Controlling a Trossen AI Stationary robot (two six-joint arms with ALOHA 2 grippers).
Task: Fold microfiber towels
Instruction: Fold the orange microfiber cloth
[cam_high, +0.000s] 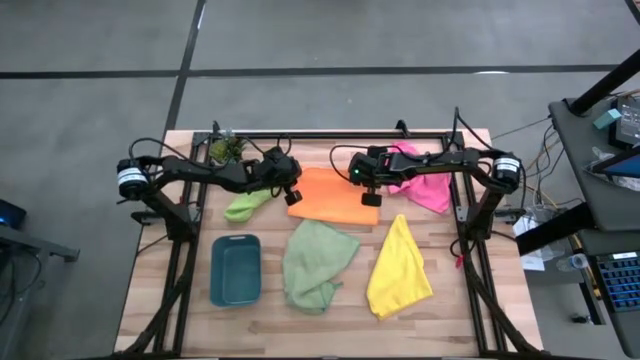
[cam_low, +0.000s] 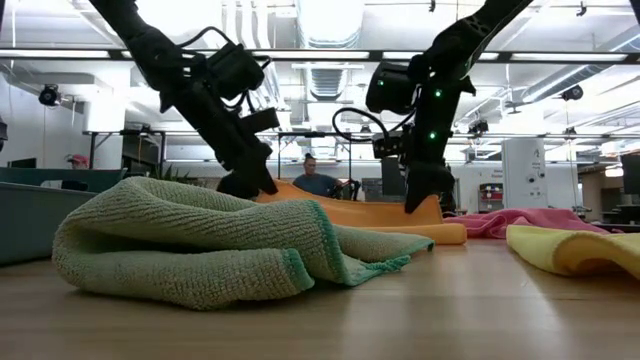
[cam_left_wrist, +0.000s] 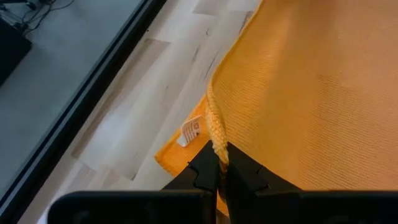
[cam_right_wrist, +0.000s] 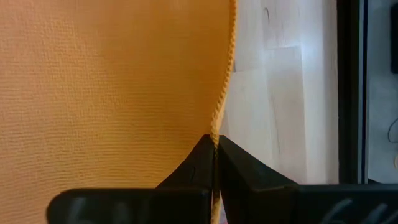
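Note:
The orange towel (cam_high: 335, 195) lies at the table's middle, toward the far side, with both grippers on it. My left gripper (cam_high: 292, 196) is shut on its left edge and my right gripper (cam_high: 371, 201) on its right edge. In the low view the cloth (cam_low: 350, 212) rises between the two grippers, and its near edge (cam_low: 445, 235) rests on the table. A lime green towel (cam_high: 245, 205), a pale sage green towel (cam_high: 315, 265), a yellow towel (cam_high: 400, 272) and a pink towel (cam_high: 425, 188) lie loose around it. My left gripper pinches the orange towel's left hem (cam_left_wrist: 216, 134) between its two fingers, slanting down from the table's left. Below that hem a second layer with a white label (cam_left_wrist: 191, 132) lies on the wood. My right gripper pinches the towel's right hem (cam_right_wrist: 219, 121) between its two fingers, slanting steeply down from the right. The cloth spreads away from the fingers toward the other gripper.
A teal tray (cam_high: 236, 270) stands at the near left, and a small potted plant (cam_high: 225, 150) at the far left corner. The black frame rail (cam_high: 330, 133) runs along the far edge. Bare wood (cam_high: 330, 330) shows along the near edge.

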